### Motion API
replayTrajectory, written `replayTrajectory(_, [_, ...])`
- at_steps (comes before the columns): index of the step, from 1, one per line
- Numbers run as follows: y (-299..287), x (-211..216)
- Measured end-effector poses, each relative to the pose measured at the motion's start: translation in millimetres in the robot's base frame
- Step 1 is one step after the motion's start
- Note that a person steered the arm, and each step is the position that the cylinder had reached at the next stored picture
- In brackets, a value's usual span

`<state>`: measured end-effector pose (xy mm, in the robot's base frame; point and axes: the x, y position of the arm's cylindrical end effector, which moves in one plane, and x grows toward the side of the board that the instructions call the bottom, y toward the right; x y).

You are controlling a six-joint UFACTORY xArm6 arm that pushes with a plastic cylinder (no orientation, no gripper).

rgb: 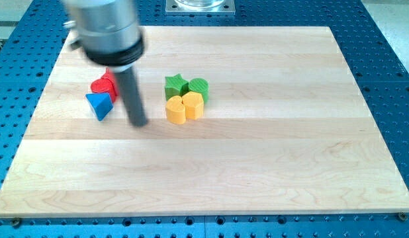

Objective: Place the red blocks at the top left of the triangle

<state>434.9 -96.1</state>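
A blue triangle block (99, 105) lies at the view's left on the wooden board (257, 158). Two red blocks sit touching its upper right: a red round block (101, 86) and a second red block (112, 77), partly hidden behind the rod, shape unclear. My tip (139, 123) moves low over the board just right of the blue triangle and below right of the red blocks, apart from them. The rod and its grey mount rise toward the view's top left.
A cluster sits right of my tip: a green star block (176, 85), a green round block (198, 86), a yellow hexagon block (176, 110) and a yellow heart-like block (193, 104). Blue perforated table surrounds the board.
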Motion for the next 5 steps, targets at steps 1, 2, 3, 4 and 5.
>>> replayTrajectory(1, [-7, -54])
replayTrajectory(2, [-52, -57])
replayTrajectory(3, [-78, -51])
replayTrajectory(4, [-39, -62])
replayTrajectory(5, [-35, -81])
